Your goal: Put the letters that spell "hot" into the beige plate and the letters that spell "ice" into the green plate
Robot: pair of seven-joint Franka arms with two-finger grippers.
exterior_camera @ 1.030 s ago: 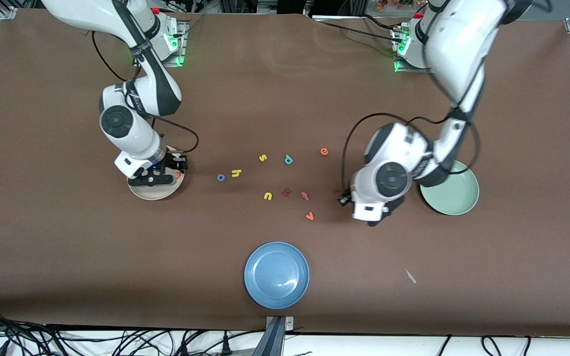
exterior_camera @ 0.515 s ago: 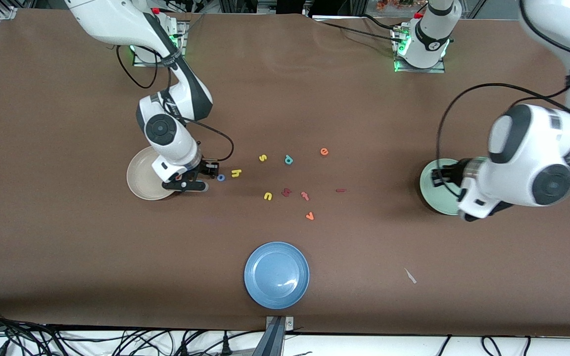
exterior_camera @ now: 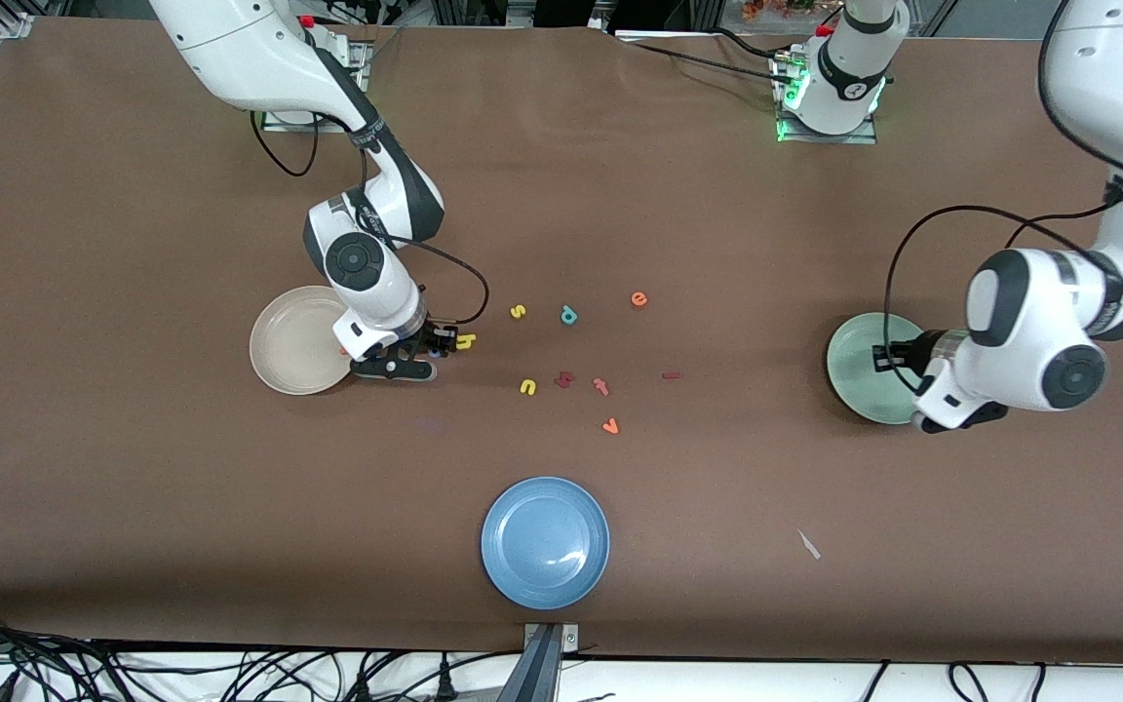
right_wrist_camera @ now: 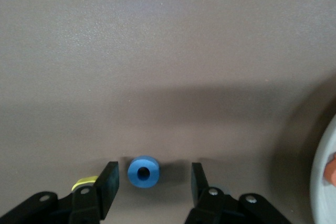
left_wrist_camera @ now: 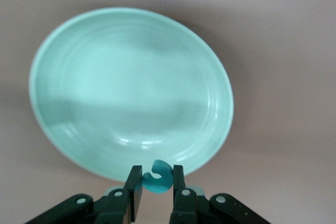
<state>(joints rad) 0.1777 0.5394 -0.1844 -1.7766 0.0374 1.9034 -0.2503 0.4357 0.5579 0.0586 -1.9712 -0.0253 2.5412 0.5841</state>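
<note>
My left gripper (left_wrist_camera: 157, 178) is shut on the teal c (left_wrist_camera: 158, 180) and hangs over the rim of the green plate (left_wrist_camera: 94, 77); in the front view that gripper (exterior_camera: 886, 363) is over the green plate (exterior_camera: 854, 375). My right gripper (right_wrist_camera: 153, 176) stands open and low, with the blue o (right_wrist_camera: 143, 171) on the table between its fingers. It (exterior_camera: 428, 359) is beside the beige plate (exterior_camera: 289, 341). The yellow h (exterior_camera: 466, 340) lies just past it, and the orange t (right_wrist_camera: 331, 169) rests in the beige plate. The orange e (exterior_camera: 638, 298) and dark red i (exterior_camera: 672, 375) lie mid-table.
Other letters lie mid-table: yellow s (exterior_camera: 518, 311), teal p/d (exterior_camera: 568, 314), yellow u (exterior_camera: 527, 387), a dark red angular one (exterior_camera: 563, 378), a salmon one (exterior_camera: 601, 386), an orange v (exterior_camera: 610, 426). A blue plate (exterior_camera: 545, 541) sits nearest the front camera. A white scrap (exterior_camera: 808, 544) lies toward the left arm's end.
The right gripper left the beige plate and came down around the blue o. The left arm swung from the middle of the table to the green plate with the teal c.
</note>
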